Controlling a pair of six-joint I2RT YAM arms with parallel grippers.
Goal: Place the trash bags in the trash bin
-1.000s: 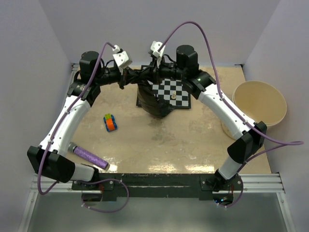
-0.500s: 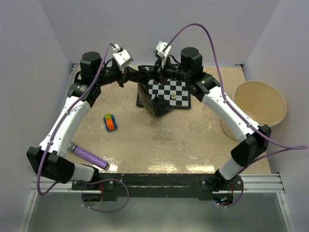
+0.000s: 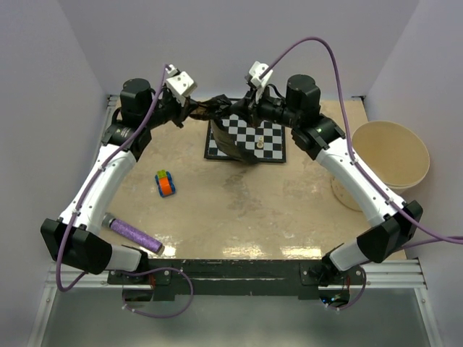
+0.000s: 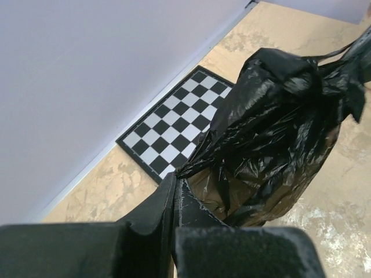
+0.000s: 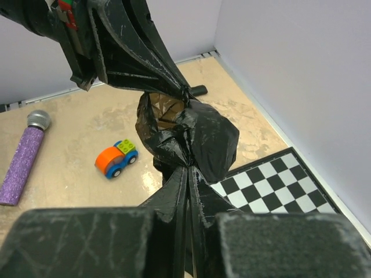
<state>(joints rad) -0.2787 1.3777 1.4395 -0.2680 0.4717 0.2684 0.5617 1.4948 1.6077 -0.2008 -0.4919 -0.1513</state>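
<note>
Trash bag (image 3: 233, 137): one sheet of glossy black film, stretched between the two grippers at the far side of the table (image 3: 239, 210); its crumpled lower part hangs over the chessboard (image 3: 269, 136), and whether it touches the board cannot be told.

Left gripper (image 3: 195, 110): fingers together, clamped on one gathered edge of the bag; the left wrist view shows the film (image 4: 272, 133) pinched at the fingertips (image 4: 175, 180), with the chessboard (image 4: 174, 130) beyond, along the wall.

Right gripper (image 3: 247, 110): fingers together, clamped on the opposite edge; the right wrist view shows the bag (image 5: 194, 136) bunched just above the fingertips (image 5: 186, 168) and running up to the tips of the left gripper (image 5: 184, 92), so the two grippers stand near each other.

Trash bin (image 3: 391, 155): upright at the right edge of the table, well apart from the bag; no film inside.

Other items: toy car (image 3: 166, 183) on the left half of the table; purple microphone (image 3: 134, 235) near the left arm's base; small pawn (image 3: 258, 143) on the chessboard.
</note>
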